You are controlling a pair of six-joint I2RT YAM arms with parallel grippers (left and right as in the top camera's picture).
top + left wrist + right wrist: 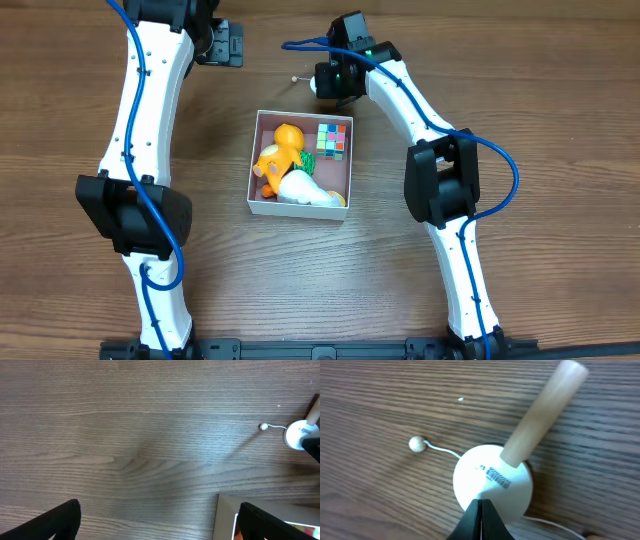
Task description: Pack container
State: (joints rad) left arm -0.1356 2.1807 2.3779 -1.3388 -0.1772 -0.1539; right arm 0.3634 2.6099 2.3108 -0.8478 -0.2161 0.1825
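Note:
The container (253,170) is a shallow white-walled box with a reddish-brown inside at mid-table. It holds an orange toy (282,148), a colourful cube (332,140) and a white toy (305,190). My right gripper (328,85) is just beyond its far edge. In the right wrist view the gripper (480,506) is shut on nothing, its tips over the face of a white rattle drum (492,480) with a wooden handle (545,410) and a bead on a string (417,443). My left gripper (220,42) is open and empty at the far left, seen also in its wrist view (160,509).
The left wrist view shows the container's corner (225,510) at the lower right, and the drum (295,435) with its bead (263,426) at the right edge. Bare wood table lies on all sides of the container.

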